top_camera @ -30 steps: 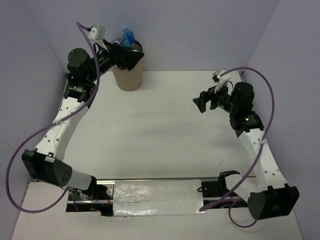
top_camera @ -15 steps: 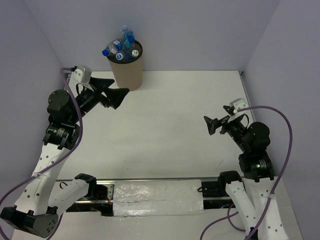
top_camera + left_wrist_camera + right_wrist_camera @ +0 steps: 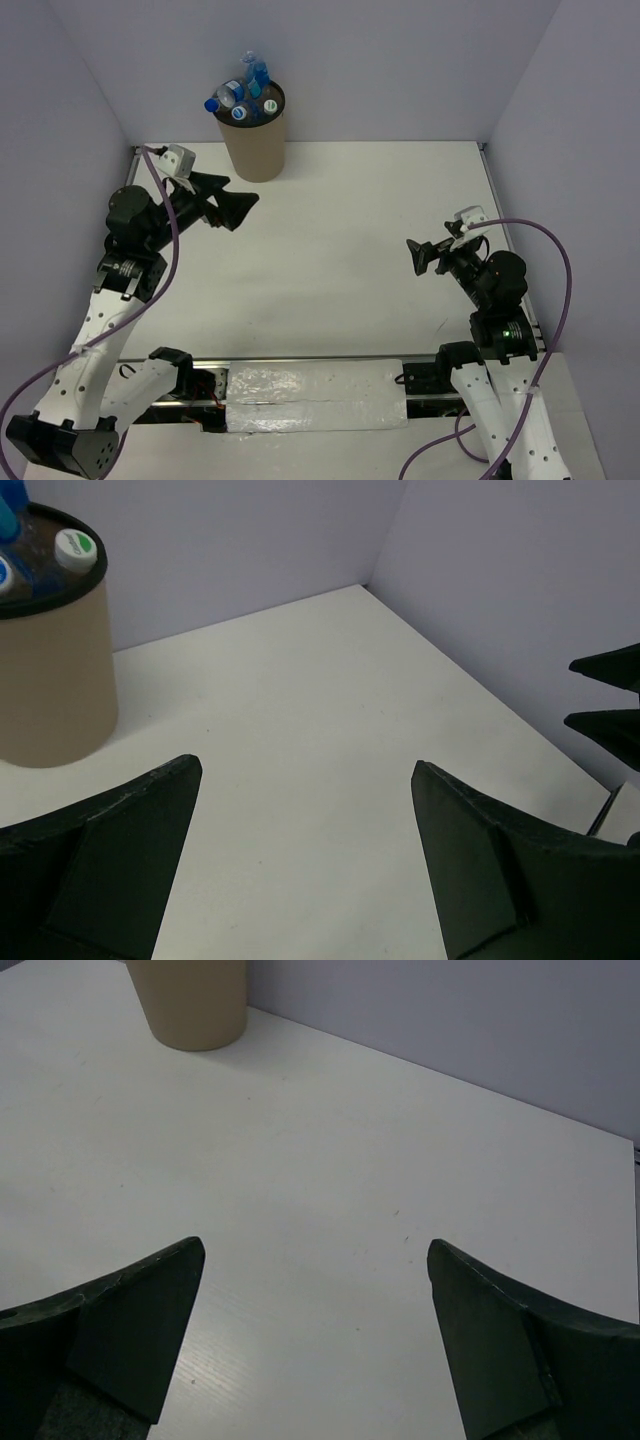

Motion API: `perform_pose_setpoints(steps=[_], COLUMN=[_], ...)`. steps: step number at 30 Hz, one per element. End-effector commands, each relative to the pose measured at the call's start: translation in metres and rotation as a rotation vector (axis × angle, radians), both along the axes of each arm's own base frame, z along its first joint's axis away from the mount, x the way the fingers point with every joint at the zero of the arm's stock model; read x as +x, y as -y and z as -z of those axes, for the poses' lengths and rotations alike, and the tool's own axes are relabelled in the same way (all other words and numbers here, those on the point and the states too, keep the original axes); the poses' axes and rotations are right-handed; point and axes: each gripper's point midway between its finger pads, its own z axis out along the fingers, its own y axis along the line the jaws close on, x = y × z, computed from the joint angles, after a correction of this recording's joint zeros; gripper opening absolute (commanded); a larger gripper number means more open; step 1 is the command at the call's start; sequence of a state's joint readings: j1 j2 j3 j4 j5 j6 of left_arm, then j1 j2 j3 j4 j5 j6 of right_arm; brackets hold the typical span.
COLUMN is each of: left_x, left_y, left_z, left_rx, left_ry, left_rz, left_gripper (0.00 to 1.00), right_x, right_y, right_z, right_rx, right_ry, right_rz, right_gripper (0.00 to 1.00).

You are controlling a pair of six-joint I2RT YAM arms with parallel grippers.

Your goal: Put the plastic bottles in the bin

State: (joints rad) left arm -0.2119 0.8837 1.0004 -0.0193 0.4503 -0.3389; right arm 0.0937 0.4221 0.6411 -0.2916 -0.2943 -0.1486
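Observation:
The tan bin [image 3: 255, 145] with a black rim stands at the back of the table, left of centre. Several plastic bottles [image 3: 243, 93] with blue and green caps stick up out of it. The bin also shows in the left wrist view [image 3: 50, 670] and the right wrist view [image 3: 190, 1000]. My left gripper [image 3: 245, 204] is open and empty, in front of the bin and a little to its left. My right gripper [image 3: 415, 256] is open and empty over the right part of the table. No bottle lies on the table.
Pale lilac walls [image 3: 400, 60] close in the table at the back and both sides. The white table top [image 3: 330, 250] lies between the two arms. The right gripper's fingertips [image 3: 605, 695] show at the right edge of the left wrist view.
My left arm has come back from over the bin, down and to the left, empty. My right arm has pulled back toward the near right. Both moved only slightly in the last half second.

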Motion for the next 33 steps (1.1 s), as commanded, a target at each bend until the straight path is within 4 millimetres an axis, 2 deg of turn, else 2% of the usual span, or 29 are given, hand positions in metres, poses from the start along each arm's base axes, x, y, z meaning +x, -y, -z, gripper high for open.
perform_pose_setpoints(steps=[1,4,12,21,33], left_x=[-0.006,-0.005,-0.006,0.003,0.001], left_y=[-0.012,-0.019,-0.023,-0.023,-0.020], left_z=[-0.028,-0.026,-0.029,-0.019,-0.019], left_rx=[-0.002,-0.038,-0.040,-0.037,-0.045], left_ry=[0.124,0.107,0.125,0.086,0.083], left_rz=[-0.023,-0.023,-0.026,-0.026,-0.007], left_gripper=[0.99,0.99,0.99,1.00,0.99], right_x=[0.004,0.007,0.017,0.017,0.016], right_y=[0.004,0.006,0.008,0.010,0.015], right_z=[-0.013,-0.009,-0.001,-0.002,-0.004], right_rx=[0.021,0.018,0.010,0.010,0.013], right_ry=[0.062,0.055,0.031,0.035,0.045], right_rz=[0.030,0.039,0.056,0.069,0.094], right_gripper=[1.00,1.00,1.00,1.00,1.00])
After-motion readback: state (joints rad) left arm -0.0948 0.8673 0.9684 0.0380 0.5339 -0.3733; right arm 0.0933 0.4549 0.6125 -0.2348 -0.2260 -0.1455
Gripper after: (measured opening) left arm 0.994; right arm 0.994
